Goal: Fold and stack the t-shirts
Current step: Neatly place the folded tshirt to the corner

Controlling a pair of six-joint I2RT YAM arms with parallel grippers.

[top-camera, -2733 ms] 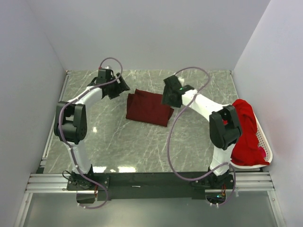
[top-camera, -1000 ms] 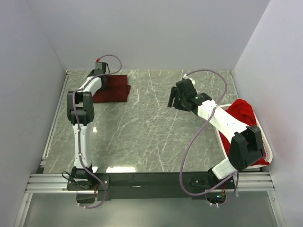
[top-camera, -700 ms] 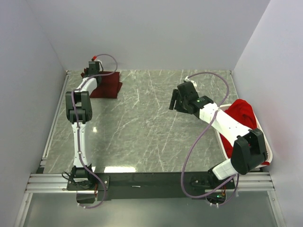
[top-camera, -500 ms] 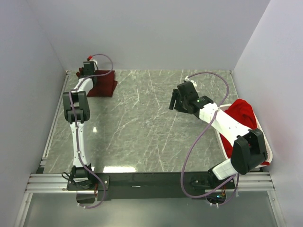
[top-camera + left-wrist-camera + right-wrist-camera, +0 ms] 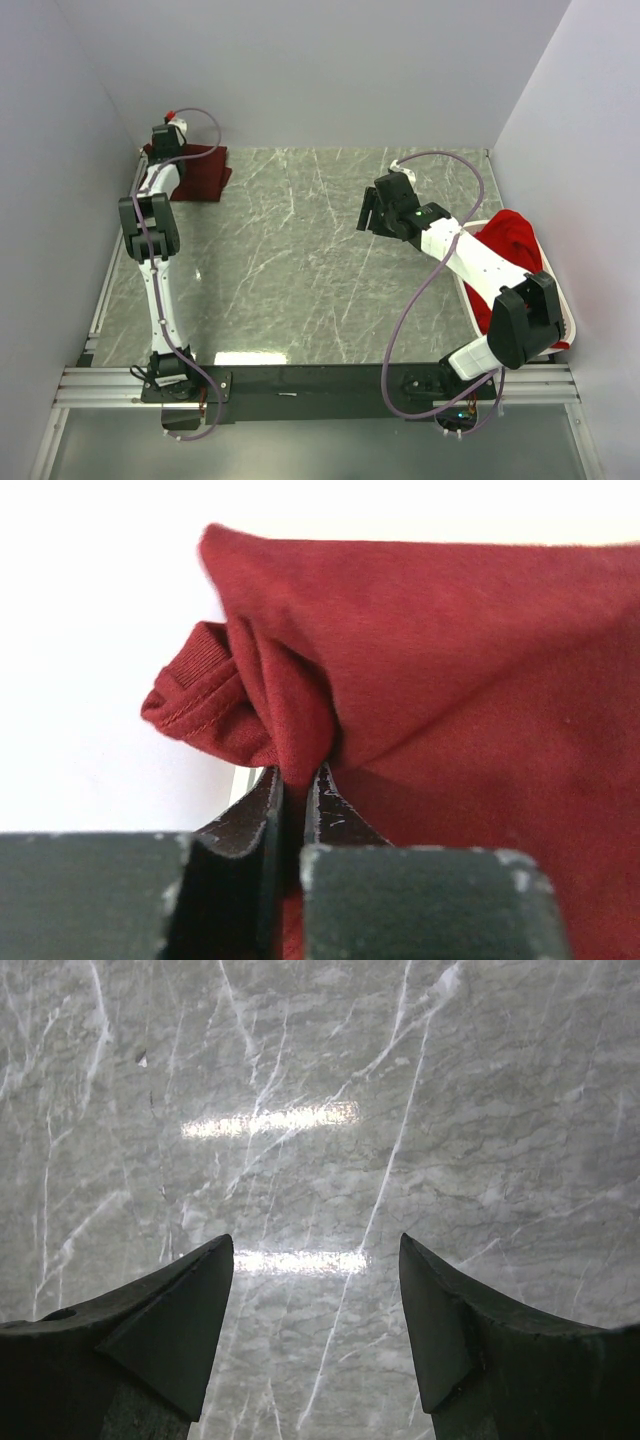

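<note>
We are finding the dark maroon shirt (image 5: 200,170) in the upper left corner of the overhead view, lying folded on the grey marbled table (image 5: 300,280) right up against the back wall. The left arm is reaching the full length of the left side to that corner. In its wrist view the left claw (image 5: 297,780) is pinching tight on a bunched fold of this shirt, the two dark fingers (image 5: 262,805) nearly meeting around the cloth, and a stitched hem is curling out to the left of the grip.

The right claw (image 5: 366,212) is hanging over bare table right of centre in the overhead view, well apart from the maroon shirt. Its wrist view is showing the two fingers spread wide with only marble between them, so it is holding nothing.

At the right edge, the red shirts (image 5: 512,240) are sitting heaped in a white basket (image 5: 568,325), spilling over its rim.
</note>
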